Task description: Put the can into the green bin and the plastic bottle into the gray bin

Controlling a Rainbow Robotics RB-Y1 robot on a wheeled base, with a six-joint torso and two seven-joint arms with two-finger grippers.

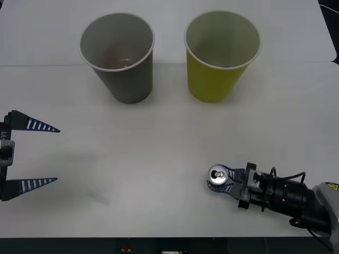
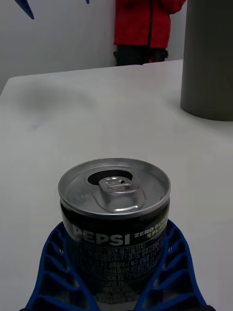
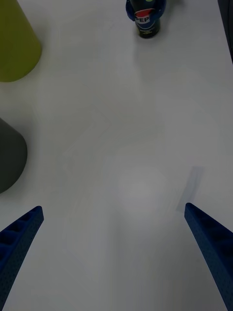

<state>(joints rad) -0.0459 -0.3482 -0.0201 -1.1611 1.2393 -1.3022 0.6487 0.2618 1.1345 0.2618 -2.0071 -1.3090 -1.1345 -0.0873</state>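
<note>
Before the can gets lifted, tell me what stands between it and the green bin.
Nothing visible does. The can stands upright between the fingers of the right gripper, and bare table runs from it to the green bin. The gray bin stands apart, beside the green one. The left gripper hangs open at the table's left edge.

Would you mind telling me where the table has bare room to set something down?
Bare: the stretch between the left gripper, the can and both cups. Crowded: around the gray bin and green bin, and the right gripper.
</note>
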